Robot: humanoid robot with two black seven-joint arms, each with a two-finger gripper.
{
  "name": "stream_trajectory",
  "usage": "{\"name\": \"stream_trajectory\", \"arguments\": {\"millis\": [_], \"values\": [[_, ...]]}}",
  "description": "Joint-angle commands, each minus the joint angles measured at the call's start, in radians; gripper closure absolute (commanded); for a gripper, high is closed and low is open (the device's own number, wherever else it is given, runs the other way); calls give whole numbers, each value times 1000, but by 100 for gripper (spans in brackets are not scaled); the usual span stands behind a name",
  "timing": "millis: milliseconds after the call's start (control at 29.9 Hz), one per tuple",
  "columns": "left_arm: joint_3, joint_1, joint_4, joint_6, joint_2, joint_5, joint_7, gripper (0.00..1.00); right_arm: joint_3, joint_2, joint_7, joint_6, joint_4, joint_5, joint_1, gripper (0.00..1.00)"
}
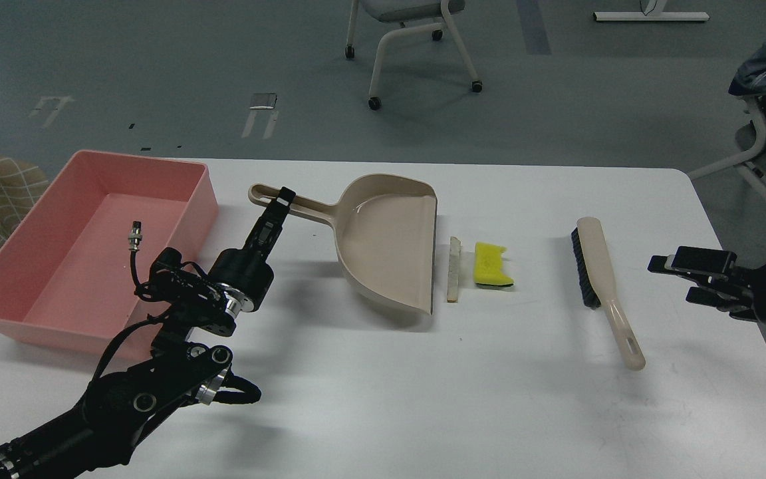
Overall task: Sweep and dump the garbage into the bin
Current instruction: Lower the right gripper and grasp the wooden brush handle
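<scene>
Reaching out on the left, black left gripper (281, 199) at the looped handle of the beige plastic dustpan (388, 243), fingers too end-on to tell whether clamped. Just past the pan's open lip: thin crusted white bread slice (453, 269), then yellow sponge piece with dark green backing (491, 265). Further right, beige black-bristled brush (601, 279) lying untouched. Right gripper (667, 278) beside it, well apart, fingers spread. Large pink plastic tub (191, 203) left of the handle.
</scene>
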Motion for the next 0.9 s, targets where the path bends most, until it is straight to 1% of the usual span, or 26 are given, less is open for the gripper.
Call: {"name": "stream_trajectory", "arguments": {"millis": [0,134,201,501,568,869], "values": [[0,7,16,0,3,38,2,100,-2,2,-2,0,21,-22,0,0],[0,20,41,0,-4,48,6,100,-5,-6,-4,0,85,-25,-29,0],[0,23,44,0,-4,48,7,100,-7,-6,-5,0,94,-28,-34,0],[-2,26,56,0,-13,48,12,100,-5,6,-10,0,85,-88,-33,0],[-2,26,56,0,-14,49,12,100,-5,14,-25,0,85,-97,-33,0],[0,23,56,0,-14,49,12,100,-7,17,-47,0,71,-100,-43,3]]}}
